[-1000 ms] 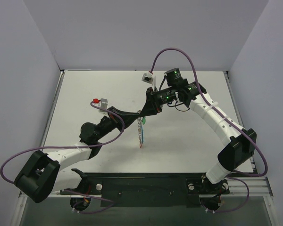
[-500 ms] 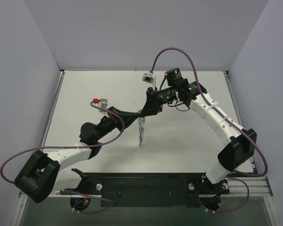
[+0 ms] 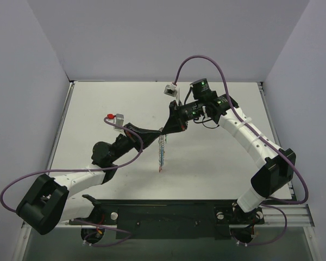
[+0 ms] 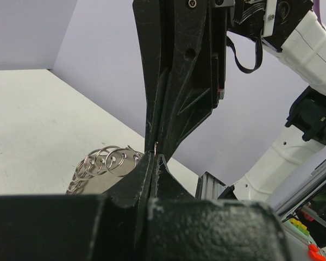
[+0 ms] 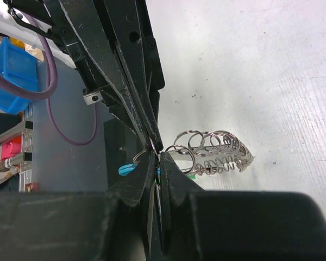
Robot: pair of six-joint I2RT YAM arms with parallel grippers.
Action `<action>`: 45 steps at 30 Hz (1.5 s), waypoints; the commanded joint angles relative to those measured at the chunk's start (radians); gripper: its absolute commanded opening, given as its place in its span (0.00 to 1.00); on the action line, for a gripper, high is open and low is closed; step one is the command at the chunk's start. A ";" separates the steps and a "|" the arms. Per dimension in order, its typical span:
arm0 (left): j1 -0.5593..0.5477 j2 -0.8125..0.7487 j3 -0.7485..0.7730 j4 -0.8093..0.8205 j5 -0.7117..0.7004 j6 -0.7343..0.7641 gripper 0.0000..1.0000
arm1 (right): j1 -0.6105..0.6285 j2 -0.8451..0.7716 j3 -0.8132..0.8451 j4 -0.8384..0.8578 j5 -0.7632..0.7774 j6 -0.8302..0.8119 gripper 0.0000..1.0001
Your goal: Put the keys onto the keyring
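Overhead, the left gripper (image 3: 158, 131) and the right gripper (image 3: 167, 130) are seen meeting tip to tip above the middle of the white table (image 3: 223, 163), the left arm reaching in from the near left and the right arm curving in from the far right. The keyring (image 3: 162, 152) is held off the table at that meeting point and hangs straight down from it as a thin silvery coil with a bluish stretch, a red speck (image 3: 160, 171) showing at its lower end. In the left wrist view the left fingers are pressed together to a hairline slit, with the right fingers closed just above them, and a fan of small steel split rings is seen just beside the left finger, to its left. In the right wrist view the right fingers are likewise pinched shut against the left tips, the same rings and coiled wire spreading to their right over the table. A light-blue piece (image 5: 127, 170) is glimpsed just left of the right fingers, and a green sliver (image 5: 159, 172) just right of them; whether either is one of the keys cannot be told.
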 commanded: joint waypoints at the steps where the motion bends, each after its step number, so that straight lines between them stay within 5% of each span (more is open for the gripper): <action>1: -0.001 -0.021 0.029 0.382 -0.022 -0.026 0.00 | -0.001 -0.040 0.029 -0.069 -0.020 -0.040 0.00; 6: 0.002 -0.007 0.028 0.383 0.001 -0.077 0.22 | -0.005 -0.031 0.053 -0.115 0.039 -0.065 0.00; 7: 0.003 -0.005 0.028 0.380 0.012 -0.083 0.25 | -0.005 -0.032 0.059 0.022 0.043 -0.075 0.00; 8: 0.006 -0.004 0.026 0.378 0.017 -0.094 0.31 | -0.005 -0.032 0.062 -0.144 0.046 -0.097 0.00; 14: 0.043 -0.036 0.044 0.242 0.087 -0.109 0.39 | -0.005 -0.037 0.075 -0.259 0.107 -0.212 0.00; 18: 0.072 -0.141 0.106 -0.099 0.170 -0.001 0.42 | 0.002 -0.037 0.119 -0.408 0.199 -0.373 0.00; 20: 0.071 -0.192 0.158 -0.424 0.204 0.120 0.43 | 0.017 -0.034 0.164 -0.536 0.265 -0.489 0.00; 26: 0.052 -0.235 0.230 -0.674 0.281 0.358 0.48 | 0.077 -0.020 0.256 -0.751 0.472 -0.798 0.00; 33: -0.069 -0.140 0.290 -0.700 0.262 0.552 0.57 | 0.112 0.004 0.300 -0.850 0.583 -0.971 0.00; 45: -0.216 0.060 0.230 -0.255 0.110 0.514 0.49 | 0.112 0.032 0.328 -0.877 0.562 -0.979 0.00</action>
